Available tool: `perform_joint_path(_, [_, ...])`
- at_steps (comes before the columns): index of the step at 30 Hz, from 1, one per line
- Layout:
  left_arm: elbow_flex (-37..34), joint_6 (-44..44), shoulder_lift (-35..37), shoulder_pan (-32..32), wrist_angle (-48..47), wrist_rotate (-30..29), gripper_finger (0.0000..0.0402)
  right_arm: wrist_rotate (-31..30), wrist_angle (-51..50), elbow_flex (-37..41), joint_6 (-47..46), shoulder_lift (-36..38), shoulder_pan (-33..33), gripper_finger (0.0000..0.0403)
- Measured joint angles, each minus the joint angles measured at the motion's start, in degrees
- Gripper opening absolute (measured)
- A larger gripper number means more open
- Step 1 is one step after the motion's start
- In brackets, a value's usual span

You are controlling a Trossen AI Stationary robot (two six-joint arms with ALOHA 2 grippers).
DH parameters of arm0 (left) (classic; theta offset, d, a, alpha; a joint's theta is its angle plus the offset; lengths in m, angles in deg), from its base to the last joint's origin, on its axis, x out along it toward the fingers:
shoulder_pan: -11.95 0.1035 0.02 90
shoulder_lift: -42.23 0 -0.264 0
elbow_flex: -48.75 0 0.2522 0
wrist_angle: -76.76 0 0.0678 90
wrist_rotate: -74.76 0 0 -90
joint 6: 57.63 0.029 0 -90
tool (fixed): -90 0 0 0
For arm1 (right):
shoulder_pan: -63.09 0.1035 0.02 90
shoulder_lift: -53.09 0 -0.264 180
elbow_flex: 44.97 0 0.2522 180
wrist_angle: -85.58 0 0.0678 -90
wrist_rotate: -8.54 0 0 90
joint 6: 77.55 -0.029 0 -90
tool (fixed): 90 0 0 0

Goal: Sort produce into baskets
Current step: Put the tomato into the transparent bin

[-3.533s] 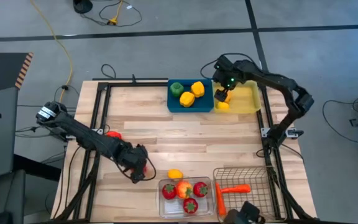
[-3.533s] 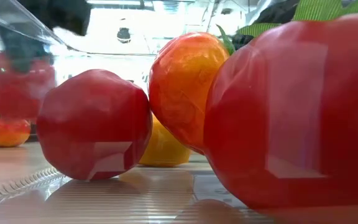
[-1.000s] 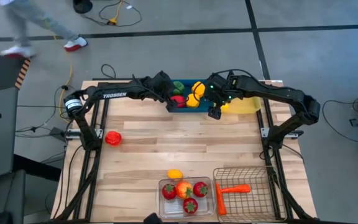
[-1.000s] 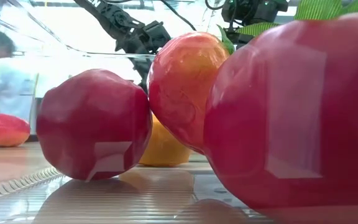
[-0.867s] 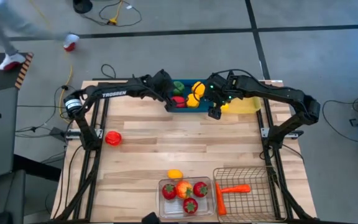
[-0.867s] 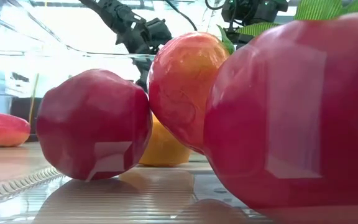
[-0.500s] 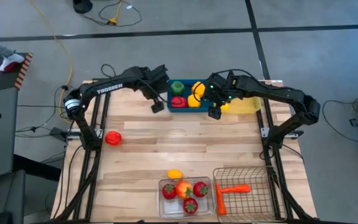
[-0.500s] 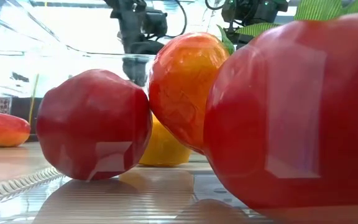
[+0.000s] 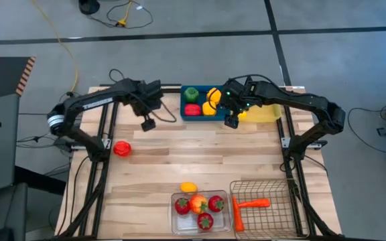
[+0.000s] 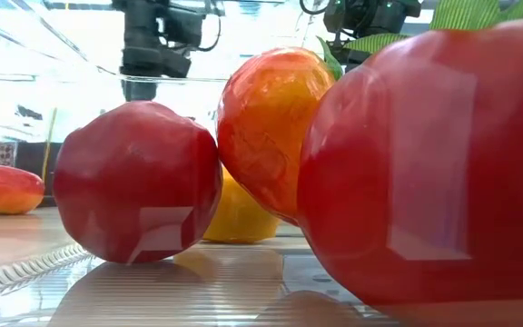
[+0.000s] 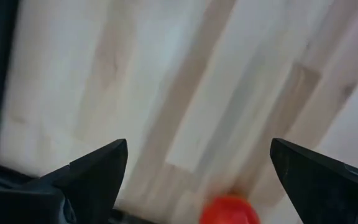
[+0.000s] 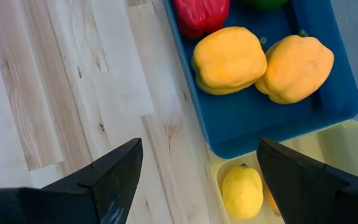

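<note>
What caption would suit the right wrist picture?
Open right claw hovering above solid blue tray of glossy toy peppers, lemon in translucent yellow tray.

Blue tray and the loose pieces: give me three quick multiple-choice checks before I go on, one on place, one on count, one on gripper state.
1. Where is the loose red pepper?
A. On the table near its left edge
B. In the wire-mesh basket
C. In the yellow tray

2. How many peppers lie in the blue tray?
A. Two
B. Four
C. Six

3. How are the left gripper and right gripper?
A. Both open and empty
B. Left shut on a lemon
C. Right shut on a carrot

Answers:
1 A: the high view shows it alone on the bare wood.
2 B: a green pepper, a red pepper and two yellow peppers.
3 A: both wrist views show spread fingers with nothing between them.
</note>
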State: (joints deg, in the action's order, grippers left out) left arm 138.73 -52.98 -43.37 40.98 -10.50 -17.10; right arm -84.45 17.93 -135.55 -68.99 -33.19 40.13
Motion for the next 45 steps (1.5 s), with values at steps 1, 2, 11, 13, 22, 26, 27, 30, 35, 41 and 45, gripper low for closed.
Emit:
perform_joint_path(1, [-1.77, -0.49, 1.54, -0.18, -0.01, 0.36, 0.0381, 0.0, 0.0, 0.0, 0.0, 0.0, 0.0, 0.0343])
perform_joint_path(2, [-3.53, -1.03, 2.96, -0.34, 0.12, 0.79, 0.0381, 0.0, 0.01, 0.0, 0.0, 0.0, 0.01, 0.0343])
perform_joint_path(11, [-16.34, -12.7, 12.29, -3.57, -0.1, 4.69, 0.0381, 0.0, 0.09, 0.0, -0.17, 0.0, 0.0, 0.0343])
perform_joint_path(13, [-18.92, -14.67, 13.61, -4.47, -0.26, 4.65, 0.0381, 0.02, 0.11, 0.0, -0.17, 0.0, 0.0, 0.0343])
perform_joint_path(22, [-26.98, -18.02, 15.39, -8.37, -3.77, 9.32, 0.0381, 0.0, 0.13, 0.0, -0.15, 0.0, 0.02, 0.0343])
perform_joint_path(26, [-28.85, -18.86, 15.37, -9.66, -3.83, 8.34, 0.0381, 0.0, 0.17, 0.0, -0.15, 0.0, 0.01, 0.0343])
perform_joint_path(27, [-29.14, -18.97, 15.37, -9.83, -3.91, 7.69, 0.0381, 0.02, 0.17, 0.0, -0.15, 0.0, 0.01, 0.0343])
perform_joint_path(30, [-30.02, -19.56, 15.32, -10.31, -3.72, 5.7, 0.0381, 0.01, 0.2, 0.0, -0.14, 0.0, 0.0, 0.0343])
perform_joint_path(35, [-31.64, -20.38, 15.34, -10.4, -3.22, 5.26, 0.0381, 0.02, 0.19, 0.0, -0.17, 0.0, 0.01, 0.0343])
perform_joint_path(41, [-34.02, -20.36, 15.26, -10.62, -0.21, 2.97, 0.0381, 0.02, 0.22, 0.0, -0.17, 0.0, 0.02, 0.0343])
perform_joint_path(45, [-34.62, -20.36, 15.24, -10.62, 0.71, 3.03, 0.0381, 0.01, 0.24, 0.0, -0.17, 0.0, 0.01, 0.0343])
